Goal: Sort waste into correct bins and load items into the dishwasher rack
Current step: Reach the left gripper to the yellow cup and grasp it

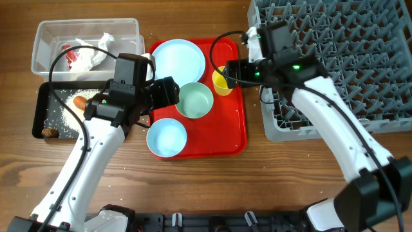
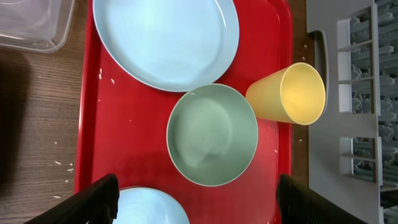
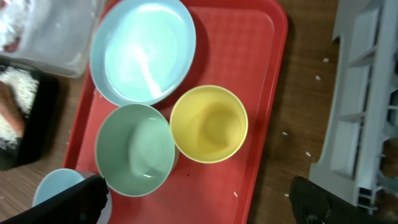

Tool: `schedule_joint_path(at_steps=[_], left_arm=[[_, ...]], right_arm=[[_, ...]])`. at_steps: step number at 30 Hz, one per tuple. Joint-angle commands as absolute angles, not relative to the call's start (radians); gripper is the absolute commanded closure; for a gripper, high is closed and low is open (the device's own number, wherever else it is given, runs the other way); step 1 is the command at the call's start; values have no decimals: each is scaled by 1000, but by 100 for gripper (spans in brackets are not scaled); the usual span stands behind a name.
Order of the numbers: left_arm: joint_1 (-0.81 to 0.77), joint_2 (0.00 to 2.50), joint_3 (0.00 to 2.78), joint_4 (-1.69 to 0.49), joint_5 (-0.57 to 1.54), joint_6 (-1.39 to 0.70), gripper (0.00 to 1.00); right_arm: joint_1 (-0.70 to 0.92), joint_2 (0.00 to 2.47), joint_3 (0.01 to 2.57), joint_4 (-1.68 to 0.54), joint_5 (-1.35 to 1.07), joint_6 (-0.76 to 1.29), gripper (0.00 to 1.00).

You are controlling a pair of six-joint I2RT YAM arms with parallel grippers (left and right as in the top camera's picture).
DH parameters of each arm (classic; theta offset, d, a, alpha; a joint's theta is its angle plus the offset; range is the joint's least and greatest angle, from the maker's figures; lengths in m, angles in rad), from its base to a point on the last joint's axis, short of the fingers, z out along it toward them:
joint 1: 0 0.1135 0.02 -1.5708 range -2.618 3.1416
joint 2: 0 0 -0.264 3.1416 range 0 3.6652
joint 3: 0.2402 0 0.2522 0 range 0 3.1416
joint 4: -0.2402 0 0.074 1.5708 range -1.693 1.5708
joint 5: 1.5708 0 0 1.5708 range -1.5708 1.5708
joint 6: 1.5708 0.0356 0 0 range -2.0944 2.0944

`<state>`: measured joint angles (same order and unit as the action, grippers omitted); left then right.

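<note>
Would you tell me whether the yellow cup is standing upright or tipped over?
Upright: the yellow cup stands mouth up, its bare bottom visible inside.

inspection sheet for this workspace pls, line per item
surface: wooden table, red tray on it
job's things: plate, green bowl, light blue bowl, yellow cup on the red tray; tissue, wrapper in clear tub; carrot, rice, brown lump in black tray; rack holds no dishes
clutter: stray grains on the wood
pincers: left pincer open over green bowl; right pincer open over yellow cup
cables: black cable arcs over the tub; another at the right wrist
surroundings: nothing seen
</note>
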<state>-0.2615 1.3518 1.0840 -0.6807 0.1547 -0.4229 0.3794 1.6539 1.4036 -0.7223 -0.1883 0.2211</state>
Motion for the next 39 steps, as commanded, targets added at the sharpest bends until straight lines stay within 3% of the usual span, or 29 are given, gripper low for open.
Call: schedule_joint_path(at_steps=[1,5,9,23,30,36,39], left_arm=[[-271,1348,1098,-677,145,-396,17],[-271,1348,1098,-677,145,-396,16],[-271,1351,1098,-666,145,-396,7],[-271,1371,1098,-665,145,-396,2],[-271,1440,1151,-473,208,-316,4],[-349,1875,1568,-649,278,-195,4],[-389,2006,1692,-687,247,-185,9]], right_arm=[[390,1694,1427,-703,-163,271,4],[390,1734,1427,-689,-130,293,5],[390,1811,1426,-668,-117,349,18],[390,1915,1425,-605,-93,429,36],[337,1760,1478,-640,-111,418,27],[189,1506,1503,-762,-110,380,19],[129,1468,1502,-838,-106,365,19]])
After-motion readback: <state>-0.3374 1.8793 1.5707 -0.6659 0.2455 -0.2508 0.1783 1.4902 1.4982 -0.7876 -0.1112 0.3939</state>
